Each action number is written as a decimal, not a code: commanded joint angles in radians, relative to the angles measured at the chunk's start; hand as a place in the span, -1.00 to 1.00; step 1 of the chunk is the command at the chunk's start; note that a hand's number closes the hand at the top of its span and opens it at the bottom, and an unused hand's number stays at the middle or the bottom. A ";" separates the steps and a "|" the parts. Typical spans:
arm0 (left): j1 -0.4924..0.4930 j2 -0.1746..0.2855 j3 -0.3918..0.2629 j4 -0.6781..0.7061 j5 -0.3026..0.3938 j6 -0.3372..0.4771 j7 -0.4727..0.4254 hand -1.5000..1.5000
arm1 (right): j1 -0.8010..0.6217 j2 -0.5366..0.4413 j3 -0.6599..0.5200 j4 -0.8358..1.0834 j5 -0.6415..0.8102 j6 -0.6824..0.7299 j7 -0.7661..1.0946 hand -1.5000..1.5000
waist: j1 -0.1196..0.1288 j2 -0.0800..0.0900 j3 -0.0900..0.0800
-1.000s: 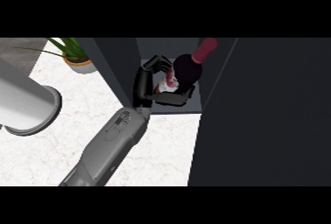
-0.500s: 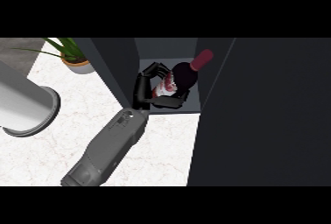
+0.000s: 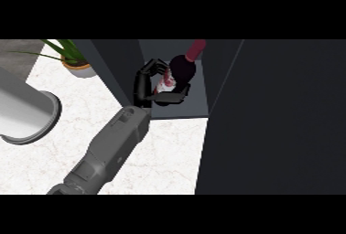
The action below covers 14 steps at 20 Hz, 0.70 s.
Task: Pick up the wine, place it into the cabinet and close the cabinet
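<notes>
Head view: one robot hand (image 3: 143, 87) clasps one wine bottle (image 3: 182, 73).

Table (image 3: 169, 151) shows from its near edge to its far left corner. Cabinet (image 3: 116, 68) stands on the table at the far side, right of centre, with its opening facing the near edge. A panel (image 3: 277, 119) right of the opening hides the table's whole right side. Wine (image 3: 181, 68) sits inside the opening, tilted, neck leaning far-right; cannot tell whether its base touches the cabinet floor. Left robot hand (image 3: 144, 87) is also inside the opening, left of the wine, fingers round its far side, thumb across its near side. Forearm (image 3: 111, 141) crosses the table from the near edge to the opening. Potted plant (image 3: 74, 61) stands at the far left corner, left of the cabinet. Large cylinder (image 3: 24, 107) is at the left edge, nearer than the plant, well apart from the forearm.
</notes>
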 commanded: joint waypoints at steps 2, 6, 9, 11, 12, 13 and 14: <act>-0.061 -0.002 0.088 0.134 0.045 -0.079 -0.055 1.00 | 0.011 0.002 -0.009 -0.079 -0.061 -0.008 0.040 -1.00 | -0.007 0.003 0.000; -0.135 -0.002 0.098 0.181 0.051 -0.048 -0.024 1.00 | -0.023 -0.004 -0.025 -0.039 -0.097 -0.005 0.047 -1.00 | -0.007 0.002 0.000; -0.141 -0.002 0.138 0.250 0.047 -0.085 -0.086 1.00 | 0.064 0.019 -0.030 -0.049 -0.104 0.041 -0.045 -1.00 | -0.018 0.011 0.001; -0.149 -0.001 0.128 0.253 0.056 -0.090 -0.069 1.00 | -0.006 0.009 -0.025 -0.019 -0.083 0.009 -0.006 -1.00 | -0.011 0.006 0.000; -0.171 -0.001 0.146 0.281 0.047 -0.068 -0.089 1.00 | 0.014 0.013 -0.023 -0.015 -0.098 0.033 -0.027 -1.00 | -0.017 0.011 0.000; -0.191 0.006 0.147 0.294 0.034 -0.060 -0.078 1.00 | 0.035 0.032 -0.010 -0.051 -0.068 0.000 -0.004 -1.00 | -0.016 0.009 0.000; -0.241 0.007 0.141 0.292 0.024 -0.005 -0.038 1.00 | -0.032 0.019 0.032 -0.007 -0.044 0.004 0.008 -1.00 | -0.008 0.006 -0.001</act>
